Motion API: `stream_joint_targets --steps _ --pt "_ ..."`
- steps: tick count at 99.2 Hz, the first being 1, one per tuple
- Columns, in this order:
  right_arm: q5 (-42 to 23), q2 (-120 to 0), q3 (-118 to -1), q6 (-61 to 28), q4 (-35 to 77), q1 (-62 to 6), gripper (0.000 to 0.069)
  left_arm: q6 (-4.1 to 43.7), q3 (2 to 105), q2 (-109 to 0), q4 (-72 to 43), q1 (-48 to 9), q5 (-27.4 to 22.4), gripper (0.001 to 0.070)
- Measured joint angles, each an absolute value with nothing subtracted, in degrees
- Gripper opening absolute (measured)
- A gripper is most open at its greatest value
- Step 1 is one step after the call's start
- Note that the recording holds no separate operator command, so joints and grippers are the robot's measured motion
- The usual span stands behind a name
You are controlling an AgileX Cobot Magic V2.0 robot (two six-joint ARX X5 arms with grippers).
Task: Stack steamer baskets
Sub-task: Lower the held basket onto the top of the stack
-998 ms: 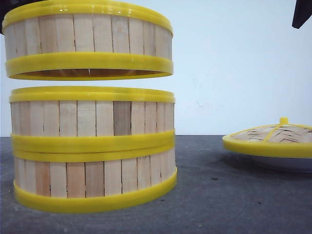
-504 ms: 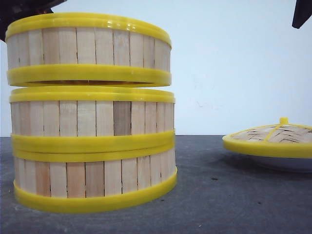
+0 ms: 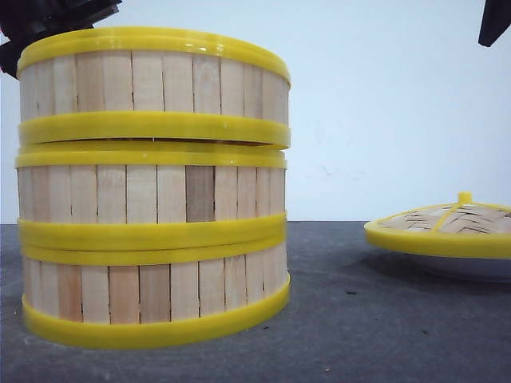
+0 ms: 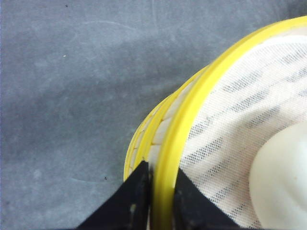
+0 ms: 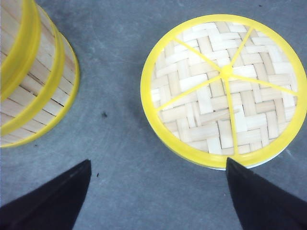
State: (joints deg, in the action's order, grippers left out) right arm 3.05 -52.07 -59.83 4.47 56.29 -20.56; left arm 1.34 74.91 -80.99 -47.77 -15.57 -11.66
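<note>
The top steamer basket (image 3: 152,84) is sitting slightly tilted on the two stacked baskets (image 3: 152,239), holding mesh and a white bun (image 4: 283,182). The left claw (image 4: 160,194) is clenching its rim; the right claw (image 5: 156,196) is hanging released above the bench (image 5: 124,134).

Pale wooden-slat steamer baskets (image 3: 152,199), glossy yellow plastic rims, matt grey table (image 3: 383,319)

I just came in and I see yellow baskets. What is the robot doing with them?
The robot is stacking steamer baskets. Its left gripper pinches the rim of the top basket, which sits on the two stacked baskets but a bit tilted, with a thin gap on the right. There is something white and round inside it. The right gripper hangs open above the woven lid, which rests on a white plate.
</note>
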Motion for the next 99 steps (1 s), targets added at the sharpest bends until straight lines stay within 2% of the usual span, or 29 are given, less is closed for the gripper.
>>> stream_joint_targets --steps 99 --pt "3.0 -52.1 -59.8 4.5 56.4 -20.6 0.0556 1.4 74.9 -81.0 -47.8 -15.6 -10.8 0.0028"
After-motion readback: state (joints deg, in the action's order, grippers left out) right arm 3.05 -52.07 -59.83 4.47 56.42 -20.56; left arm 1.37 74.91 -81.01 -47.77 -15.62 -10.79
